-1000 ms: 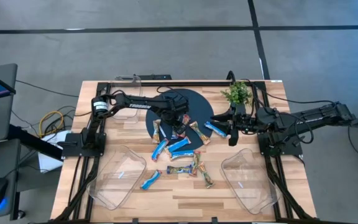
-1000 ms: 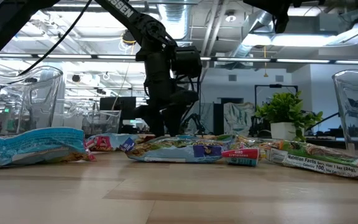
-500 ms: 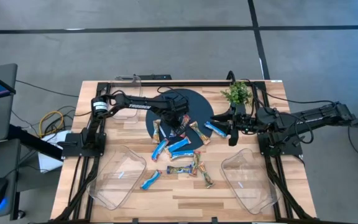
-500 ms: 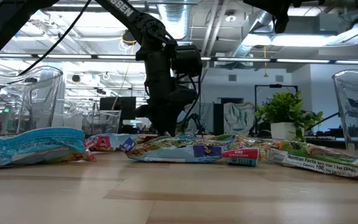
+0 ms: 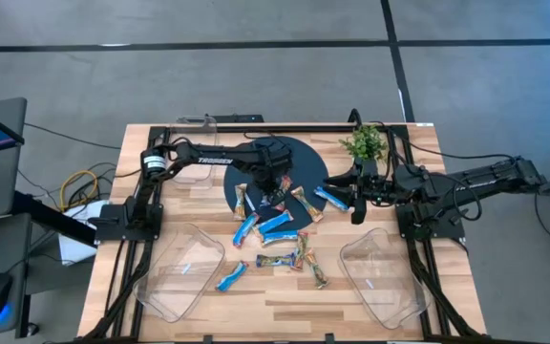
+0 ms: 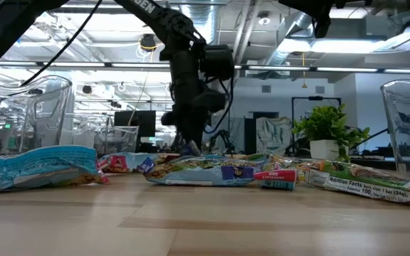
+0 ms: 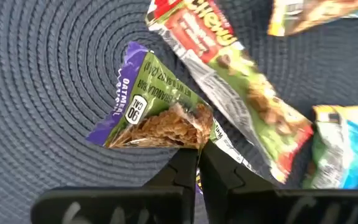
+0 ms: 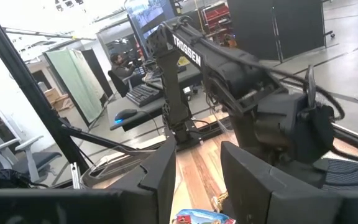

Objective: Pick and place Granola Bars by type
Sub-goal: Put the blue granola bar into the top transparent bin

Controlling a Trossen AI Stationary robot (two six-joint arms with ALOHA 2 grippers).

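My left gripper (image 7: 197, 155) is shut on a purple-and-green granola bar (image 7: 148, 106) over the dark round mat (image 5: 299, 158) at the table's middle. A red-and-green bar (image 7: 229, 81) and a blue bar (image 7: 340, 155) lie next to it on the mat. More granola bars, blue (image 5: 275, 225) and multicoloured (image 5: 304, 253), lie flat on the wood nearer the front edge. My right gripper (image 8: 197, 180) hovers open and level at the right, with nothing between its fingers. My left gripper pinches the crumpled edge of the bar's wrapper (image 7: 194, 134) between its two fingertips (image 7: 185, 158). The fingers come from above, pointing steeply down. The bar spreads away from the tips, bent up into a wedge; I cannot tell whether its far end (image 7: 104, 134) rests on the mat.
Two clear plastic trays stand near the front, one at the left (image 5: 179, 268) and one at the right (image 5: 380, 277). A small potted plant (image 5: 364, 143) stands at the far right. Another clear tray (image 5: 203, 122) sits at the far edge.
My left gripper has shut on the purple-and-green bar's wrapper, rolled a little at the wrist and risen slightly above the mat. The other bars have stayed where they lay.
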